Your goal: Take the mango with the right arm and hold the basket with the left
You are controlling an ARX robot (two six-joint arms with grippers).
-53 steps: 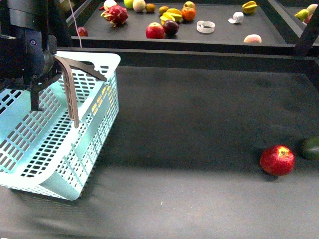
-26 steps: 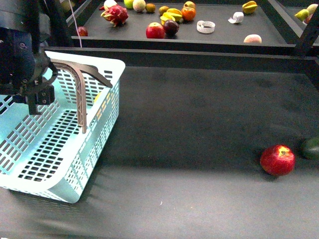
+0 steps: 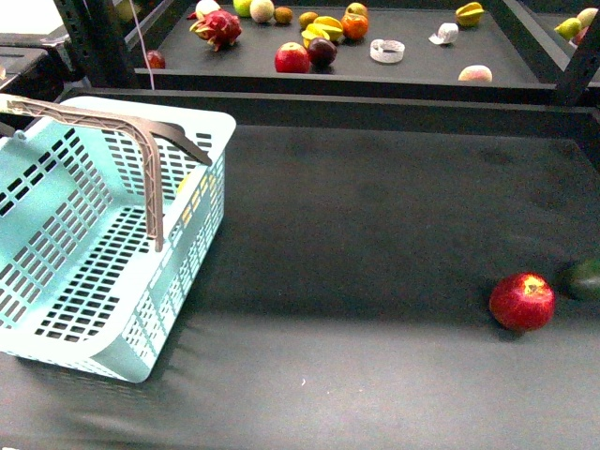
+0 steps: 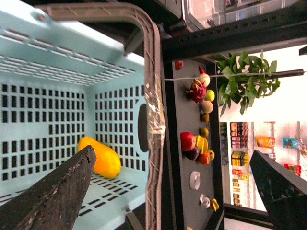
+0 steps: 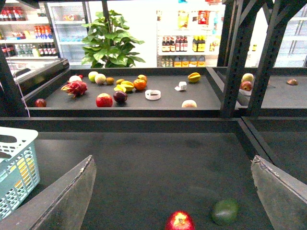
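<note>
The yellow mango [image 4: 98, 157] lies inside the light-blue basket [image 3: 112, 103], on its floor near a slotted wall; in the front view only a yellow glimpse [image 3: 190, 185] shows through the slots. The basket stands at the table's left with its grey-brown handle [image 3: 141, 141] raised. My left gripper [image 4: 172, 158] is open and hovers over the basket beside the handle [image 4: 152, 96], touching nothing. My right gripper [image 5: 172, 163] is open and empty above the table's right part. Neither arm shows in the front view.
A red apple [image 3: 521, 301] and a dark green fruit [image 3: 586, 278] lie at the table's right; both show in the right wrist view, the apple [image 5: 180, 221] and the green fruit [image 5: 225, 212]. A back shelf [image 3: 412, 66] holds several fruits behind a black frame.
The left arm has left the front view, off to the upper left. The basket has dropped back flat on the table, its handle left standing.
</note>
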